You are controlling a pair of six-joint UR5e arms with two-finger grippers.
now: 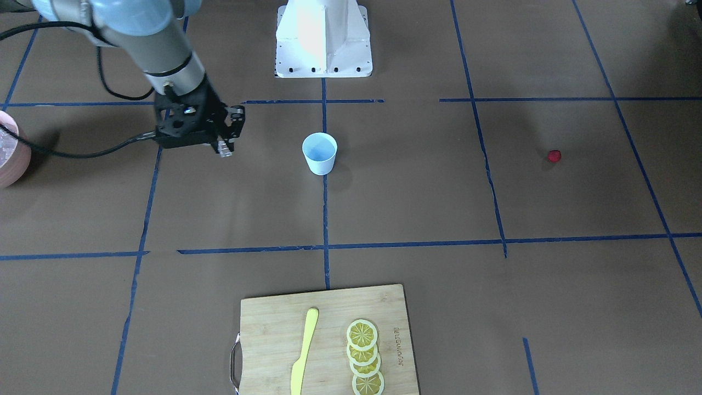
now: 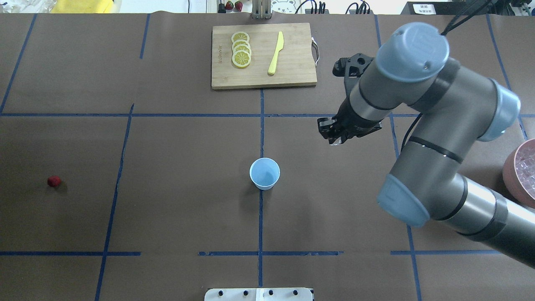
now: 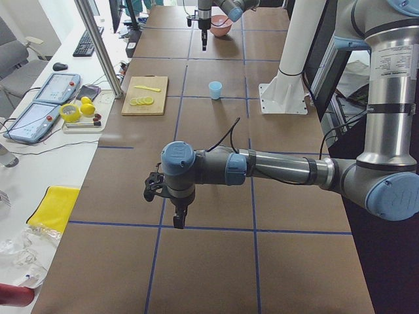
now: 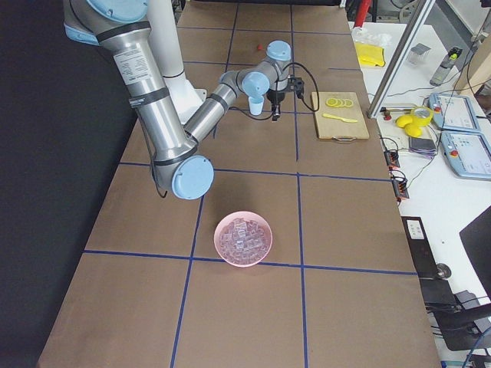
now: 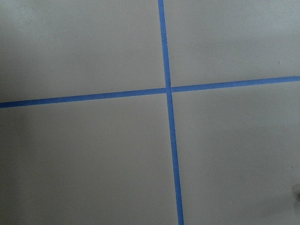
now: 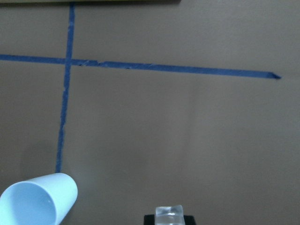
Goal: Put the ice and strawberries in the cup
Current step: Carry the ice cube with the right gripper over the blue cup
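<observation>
The pale blue cup [image 2: 264, 173] stands upright at the table's middle [image 1: 319, 153] and looks empty. My right gripper [image 2: 334, 136] hovers to the cup's right and a little beyond it. It is shut on one clear ice cube [image 1: 224, 148], which shows between the fingers at the bottom of the right wrist view [image 6: 169, 215], with the cup [image 6: 35, 199] to the lower left. One red strawberry [image 2: 53, 181] lies alone far to the left [image 1: 554, 156]. My left gripper [image 3: 178, 221] hangs above the table at its left end; whether it is open or shut I cannot tell.
A pink bowl [image 4: 218, 239] holding more ice sits at the right end of the table [image 2: 508, 175]. A wooden cutting board [image 2: 292, 71] at the far side carries lemon slices [image 2: 241, 49] and a yellow knife [image 2: 276, 53]. Blue tape lines cross the brown table.
</observation>
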